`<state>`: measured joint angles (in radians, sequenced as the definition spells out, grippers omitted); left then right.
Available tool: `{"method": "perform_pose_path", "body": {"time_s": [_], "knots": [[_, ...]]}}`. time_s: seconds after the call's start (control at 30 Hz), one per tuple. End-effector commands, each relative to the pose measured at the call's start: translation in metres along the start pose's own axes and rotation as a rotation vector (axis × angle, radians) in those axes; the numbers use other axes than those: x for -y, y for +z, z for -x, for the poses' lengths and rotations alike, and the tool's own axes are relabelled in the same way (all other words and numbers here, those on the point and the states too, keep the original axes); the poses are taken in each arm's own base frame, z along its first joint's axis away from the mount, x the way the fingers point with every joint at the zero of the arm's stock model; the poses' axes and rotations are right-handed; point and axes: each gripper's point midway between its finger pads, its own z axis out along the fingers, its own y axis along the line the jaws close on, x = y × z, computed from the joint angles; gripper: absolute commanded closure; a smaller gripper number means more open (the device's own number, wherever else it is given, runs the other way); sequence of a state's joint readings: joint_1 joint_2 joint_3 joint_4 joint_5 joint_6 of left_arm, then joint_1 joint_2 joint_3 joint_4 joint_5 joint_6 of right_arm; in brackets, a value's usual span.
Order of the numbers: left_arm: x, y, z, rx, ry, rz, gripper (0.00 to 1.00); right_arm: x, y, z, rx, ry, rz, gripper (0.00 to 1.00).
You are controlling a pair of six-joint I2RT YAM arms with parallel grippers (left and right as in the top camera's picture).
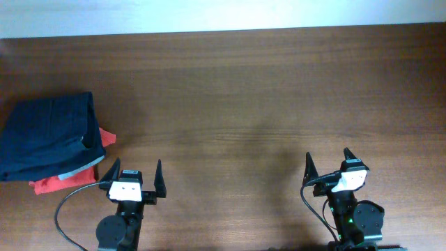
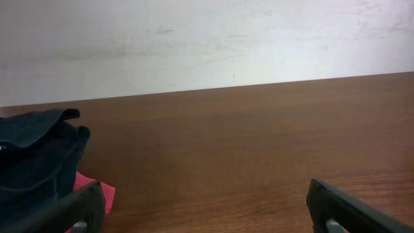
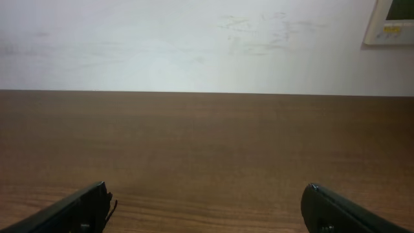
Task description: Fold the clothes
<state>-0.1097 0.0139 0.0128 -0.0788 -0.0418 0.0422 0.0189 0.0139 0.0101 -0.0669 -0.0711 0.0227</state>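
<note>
The dark navy-blue garment (image 1: 47, 134) lies folded at the table's left edge, on top of a stack. It also shows at the left of the left wrist view (image 2: 35, 155). My left gripper (image 1: 135, 171) is open and empty near the front edge, just right of the stack and apart from it. Its fingers frame bare wood in the left wrist view (image 2: 206, 208). My right gripper (image 1: 327, 163) is open and empty at the front right, far from the garment; its fingers frame bare wood in the right wrist view (image 3: 204, 207).
Under the navy garment lie a grey folded garment (image 1: 77, 171) and a red-orange one (image 1: 56, 184), whose corner shows in the left wrist view (image 2: 94, 193). The wooden table (image 1: 244, 90) ends at a white wall (image 1: 209, 14) at the back.
</note>
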Motion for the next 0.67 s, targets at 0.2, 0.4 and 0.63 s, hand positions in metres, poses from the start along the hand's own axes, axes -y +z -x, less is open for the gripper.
{"method": "perform_pose_path", "body": {"time_s": [0.2, 0.4, 0.63], "knots": [[-0.0022, -0.0002, -0.0004, 0.003, 0.012, 0.010, 0.01, 0.0019, -0.0002, -0.0017, -0.002, 0.001, -0.008, 0.02], [-0.0022, -0.0002, -0.0003, 0.003, 0.012, 0.010, 0.01, 0.0019, -0.0002, -0.0017, -0.002, 0.001, -0.008, 0.01], [-0.0022, -0.0002, -0.0003, 0.003, 0.012, 0.010, 0.01, 0.0019, -0.0002, -0.0017, -0.002, 0.001, -0.008, 0.01]]}}
